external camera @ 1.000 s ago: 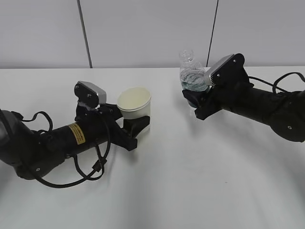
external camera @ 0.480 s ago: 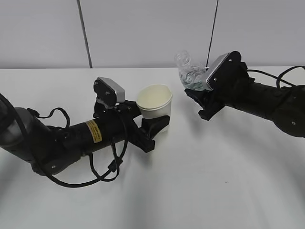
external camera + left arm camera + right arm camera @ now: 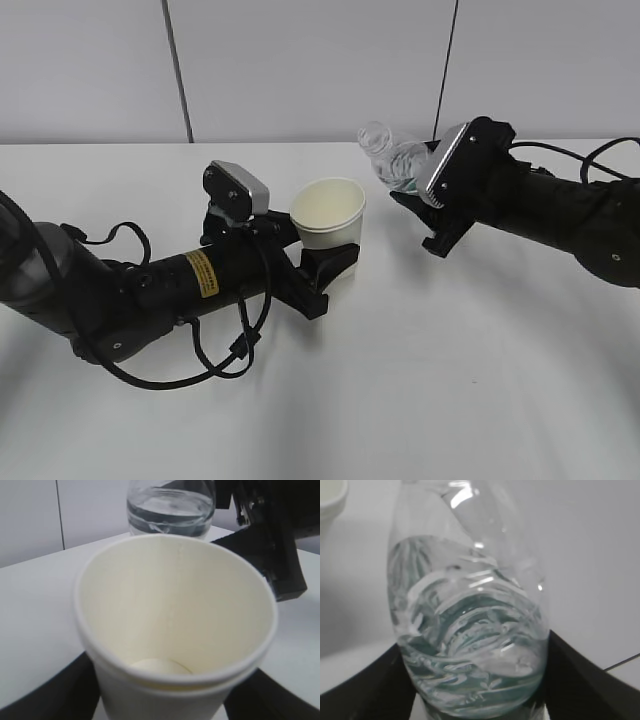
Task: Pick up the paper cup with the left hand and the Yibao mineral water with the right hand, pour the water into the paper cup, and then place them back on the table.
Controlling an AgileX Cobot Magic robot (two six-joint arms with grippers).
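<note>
- Holding the paper cup (image 3: 328, 210) in my left hand (image 3: 322, 262), I see the jaws spread about cup-wide and closed on its lower wall, one on each side.
- My left arm lies low and stretched over the worktop (image 3: 420, 380), forearm with its yellow sticker (image 3: 202, 273) slanting up toward the cup, which hangs clear of the surface.
- The cup stands near upright, mouth tipped slightly toward the camera; in the left wrist view its inside (image 3: 175, 605) looks dry.
- My right hand (image 3: 425, 215) comes in from the cup's right, wrist rolled, jaws clamped around the lower body of the Yibao mineral water (image 3: 392, 160).
- The bottle leans with its open neck toward the cup, just beside and above the cup's rim, not touching it.
- Water sits in the bottle's body (image 3: 470, 630), slanted.
</note>
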